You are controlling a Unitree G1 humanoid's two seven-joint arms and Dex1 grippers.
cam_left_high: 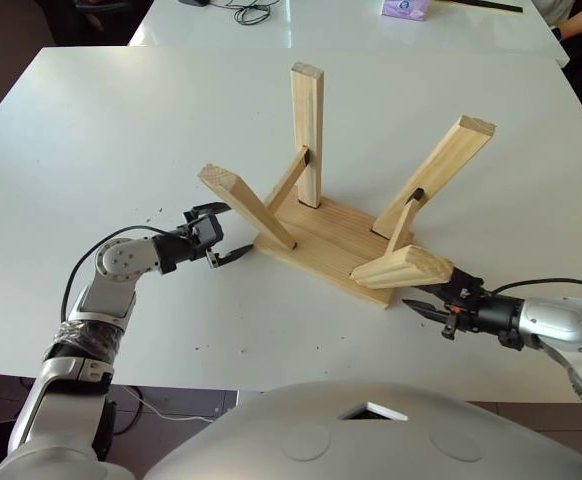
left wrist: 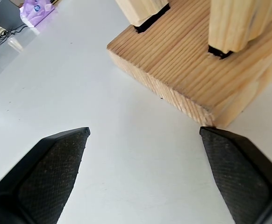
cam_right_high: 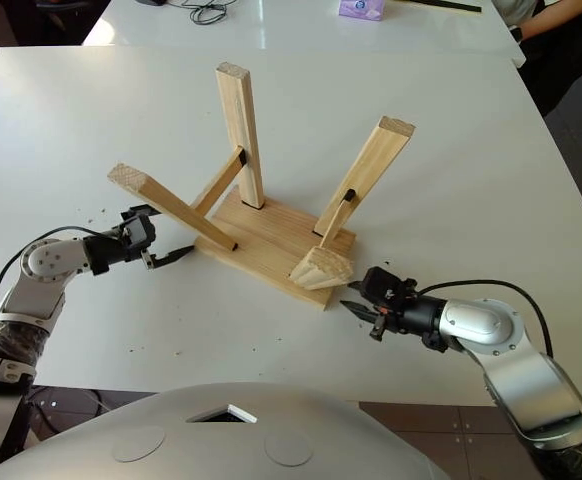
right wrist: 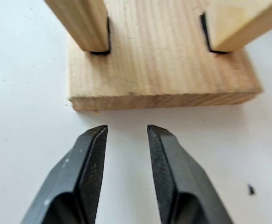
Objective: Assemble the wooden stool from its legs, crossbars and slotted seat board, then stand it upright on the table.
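**Inverted stool (cam_right_high: 271,238) toward the tabletop's (cam_left_high: 121,120) front edge**

We see the seat board (cam_left_high: 336,248) lying flat, long axis slanting far-left to near-right, four legs (cam_left_high: 308,130) splaying upward. The left claw (left wrist: 145,135) gapes wide at its left end. The right claw (right wrist: 126,128), narrowly parted and empty, faces its near-right end.

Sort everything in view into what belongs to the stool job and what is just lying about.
Belongs to the job:
seat board
legs, four, set in the board's slots
crossbars, two
left hand and right hand, both open, close to the board's edge

Just lying about:
purple pack and cables, both on the far table
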